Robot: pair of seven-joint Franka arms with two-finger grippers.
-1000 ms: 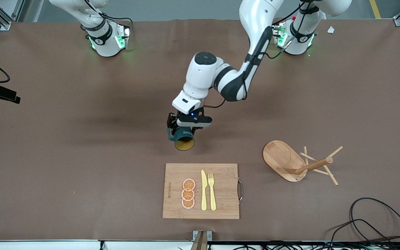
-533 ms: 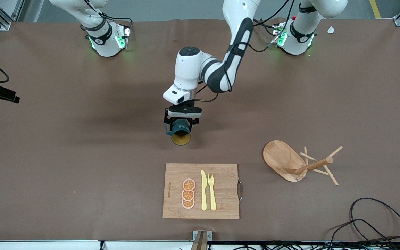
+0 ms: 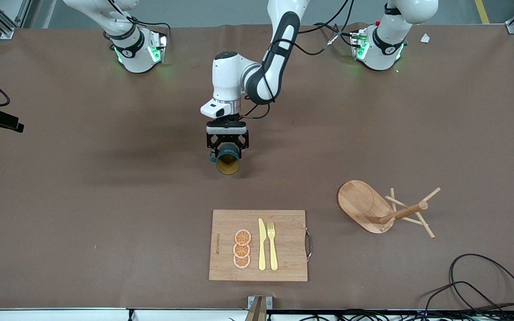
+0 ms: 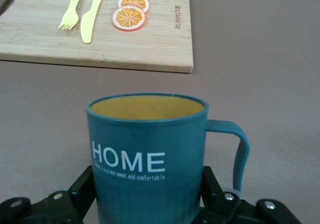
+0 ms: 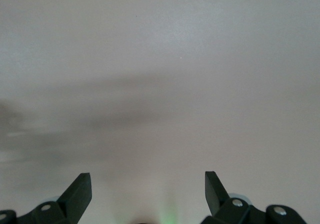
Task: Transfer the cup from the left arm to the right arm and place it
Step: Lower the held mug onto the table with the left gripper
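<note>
The left end effector [image 3: 227, 147] is seen clamped on the cup [image 3: 227, 163], which is held up in the air over the bare middle of the brown surface [image 3: 83, 187]. In the left wrist view the fingers [image 4: 82, 191] are pressed against both sides of the teal cup's lower body, its yellow inside, its side handle and the word HOME being visible. The right end effector [image 5: 148, 184] is shown in the right wrist view and at the left edge of the front view, its jaws spread wide with nothing between them, while that arm waits. A wooden cutting board [image 3: 283, 263] with orange slices [image 3: 242, 248], a yellow knife [image 3: 262, 244] and a yellow fork [image 3: 272, 246] lies nearer the front camera than the cup. A tipped wooden peg rack [image 3: 384, 209] lies toward the left arm's end.
</note>
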